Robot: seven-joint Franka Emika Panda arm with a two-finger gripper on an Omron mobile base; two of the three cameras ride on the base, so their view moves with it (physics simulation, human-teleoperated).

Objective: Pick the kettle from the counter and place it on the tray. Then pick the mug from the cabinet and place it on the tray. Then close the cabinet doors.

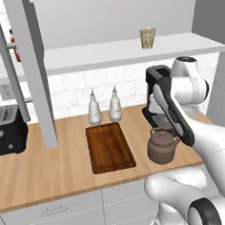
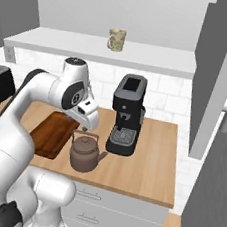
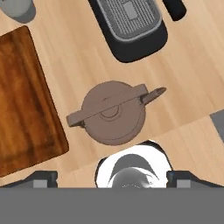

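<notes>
1. I see the kettle [image 3: 113, 112], squat, round, dull brown, with an arched handle and short spout, standing on the light-wood counter [image 1: 38, 173] between the tray [image 1: 109, 146] and the black coffee machine [image 2: 127, 114].
2. The tray is a flat dark-brown grained board; a strip of bare counter separates its edge from the kettle.
3. My gripper [image 2: 85, 129] hangs directly above the kettle, jaws spread wide, holding nothing.
4. Both base views show the speckled mug [image 1: 147, 37] on the cabinet shelf [image 2: 157, 59]; the left base view adds two white bottles [image 1: 104, 106].

Bare bench [image 1: 135, 131] lay between the kettle [image 1: 162, 146] and the tray [image 1: 109, 146]; the coffee machine [image 2: 127, 114] stood close behind the kettle, blocking that side.
</notes>
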